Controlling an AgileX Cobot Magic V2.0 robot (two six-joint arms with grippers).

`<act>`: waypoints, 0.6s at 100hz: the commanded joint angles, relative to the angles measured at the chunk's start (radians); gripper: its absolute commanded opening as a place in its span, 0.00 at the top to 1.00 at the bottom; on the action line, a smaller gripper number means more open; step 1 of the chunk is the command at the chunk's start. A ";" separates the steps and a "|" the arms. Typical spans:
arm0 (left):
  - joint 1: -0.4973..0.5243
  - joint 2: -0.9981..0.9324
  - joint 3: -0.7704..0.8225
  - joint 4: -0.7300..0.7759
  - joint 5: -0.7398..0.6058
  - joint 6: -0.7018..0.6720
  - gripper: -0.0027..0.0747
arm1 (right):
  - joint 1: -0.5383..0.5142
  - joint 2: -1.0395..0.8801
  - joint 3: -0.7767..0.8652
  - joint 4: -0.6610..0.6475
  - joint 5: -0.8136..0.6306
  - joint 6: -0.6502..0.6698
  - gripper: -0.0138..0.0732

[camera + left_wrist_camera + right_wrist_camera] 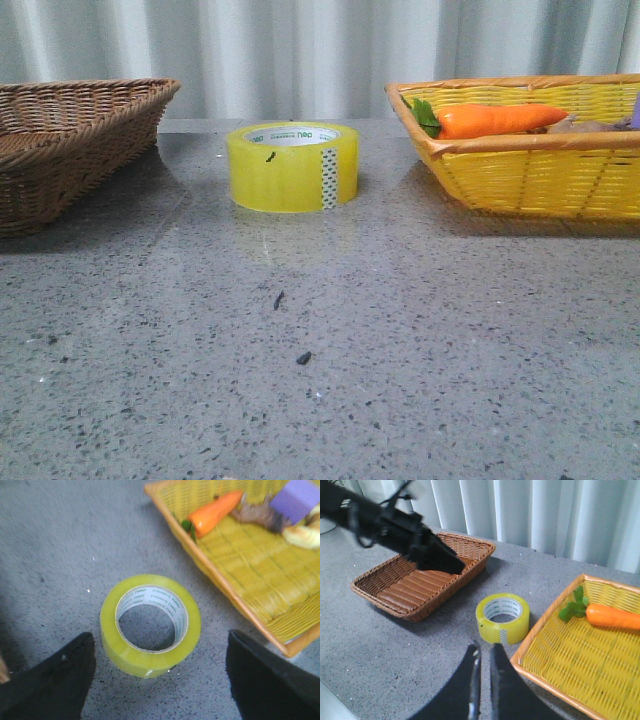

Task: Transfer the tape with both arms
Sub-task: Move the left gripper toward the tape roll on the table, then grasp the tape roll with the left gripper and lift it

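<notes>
brown basket [70, 140]: far left of table, 9 o'clock from the tape, looks empty, well apart from it.
left gripper [157, 680]: jaws spread wide, holding nothing; seen from its wrist view the tips sit either side of the roll, above it, not touching. In the right wrist view the left arm [395, 530] hangs over the brown basket.
tape [293, 165]: lying flat on the grey table [330, 380], core hole up, dotted patch facing the camera; between the two baskets, near the yellow one but not touching.
right gripper [485, 675]: fingers pressed nearly together, nothing between them; tape at its 12 o'clock, well apart.
yellow basket [540, 180]: 3 o'clock from the tape; carrot [500, 118] inside.
step: approach, first pick not yet made, I'd say.
next move: left gripper probably lowers around the roll and closes across the rim; right jaws must open to receive the handover.
</notes>
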 commanded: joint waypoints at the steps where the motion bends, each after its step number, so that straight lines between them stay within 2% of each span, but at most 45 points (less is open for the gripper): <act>1: -0.008 0.076 -0.148 0.055 0.078 -0.085 0.32 | -0.003 0.002 -0.019 -0.015 -0.056 0.006 0.89; 12: -0.014 0.185 -0.234 0.092 0.129 -0.131 0.32 | -0.003 0.006 -0.019 -0.015 -0.056 0.006 0.89; 49: -0.065 0.335 -0.238 0.073 0.084 -0.131 0.32 | -0.003 0.006 -0.019 -0.017 -0.054 0.006 0.89; 56: -0.065 0.340 -0.238 0.073 0.075 -0.131 0.35 | -0.003 0.006 -0.019 -0.017 -0.048 0.006 0.89; 60: -0.065 0.342 -0.238 0.073 0.072 -0.131 0.42 | -0.003 0.006 -0.019 -0.018 -0.040 0.006 0.89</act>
